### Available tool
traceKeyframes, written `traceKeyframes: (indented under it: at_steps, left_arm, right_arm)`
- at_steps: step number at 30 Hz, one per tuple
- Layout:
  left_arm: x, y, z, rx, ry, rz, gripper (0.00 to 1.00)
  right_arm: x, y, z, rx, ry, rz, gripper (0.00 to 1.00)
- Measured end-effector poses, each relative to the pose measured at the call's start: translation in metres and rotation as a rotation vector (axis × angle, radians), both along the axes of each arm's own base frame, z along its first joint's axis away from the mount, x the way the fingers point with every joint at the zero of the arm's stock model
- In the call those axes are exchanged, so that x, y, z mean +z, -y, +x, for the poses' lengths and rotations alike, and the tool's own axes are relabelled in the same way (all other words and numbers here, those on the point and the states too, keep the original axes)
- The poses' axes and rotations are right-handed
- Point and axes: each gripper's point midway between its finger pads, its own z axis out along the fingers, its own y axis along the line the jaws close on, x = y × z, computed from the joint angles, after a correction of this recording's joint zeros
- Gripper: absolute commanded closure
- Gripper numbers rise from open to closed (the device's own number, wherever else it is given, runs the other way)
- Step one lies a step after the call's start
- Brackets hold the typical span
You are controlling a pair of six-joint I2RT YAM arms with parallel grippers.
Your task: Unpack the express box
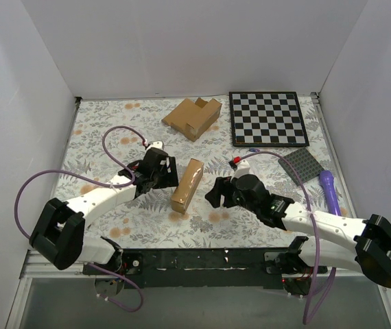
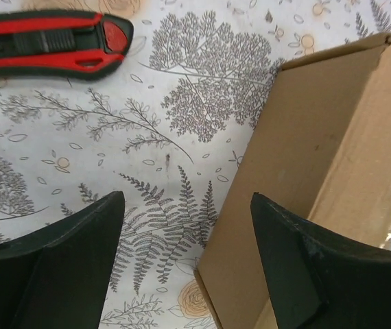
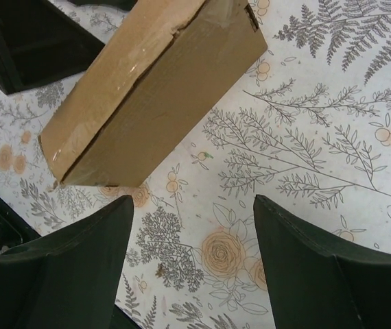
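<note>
Right gripper (image 3: 190,209): fingers wide, empty. Express box (image 3: 147,89) lies just beyond the fingertips, not between them; tape unbroken, flaps shut. Left gripper (image 2: 187,205): also wide, box beside one finger, contact unclear. Utility knife (image 2: 44,38) beyond the other finger, untouched. Judgement: nothing done; cutting, opening and emptying remain.

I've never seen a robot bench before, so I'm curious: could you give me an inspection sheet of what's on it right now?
Surface: floral-patterned table cover, lying flat.
Job's things: small brown taped cardboard box lying between the arms; red-and-black utility knife on the cover near it.
Clutter: notched open cardboard box, black-and-white checkerboard, grey studded plate, purple plastic tool.
Grippers: left gripper and right gripper, fingers open, holding nothing.
Cables: purple cables looping off both arms.
Surroundings: plain white walls.
</note>
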Motion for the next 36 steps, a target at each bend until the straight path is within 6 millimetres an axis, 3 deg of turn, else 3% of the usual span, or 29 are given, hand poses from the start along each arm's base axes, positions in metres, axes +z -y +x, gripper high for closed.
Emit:
traceKeyframes:
  at_steps: [9, 14, 22, 30, 36]
  left_arm:
    - [-0.036, 0.024, -0.026, -0.087, -0.092, -0.146, 0.31]
    - [-0.047, 0.035, -0.042, -0.124, -0.129, -0.216, 0.3]
    - [-0.035, 0.036, -0.037, -0.089, -0.088, -0.24, 0.2]
    - [-0.016, 0.025, -0.029, -0.02, -0.024, -0.232, 0.19]
    - [-0.024, 0.025, -0.03, -0.011, -0.056, -0.217, 0.18]
  right_arm:
    - [0.0, -0.008, 0.008, -0.02, -0.032, 0.015, 0.23]
    - [-0.011, -0.007, 0.008, -0.024, -0.052, -0.013, 0.23]
    - [-0.024, -0.003, 0.024, -0.048, -0.068, -0.063, 0.23]
    - [-0.003, -0.022, 0.042, -0.017, -0.046, 0.012, 0.23]
    - [0.0, -0.037, 0.042, 0.034, -0.058, 0.039, 0.23]
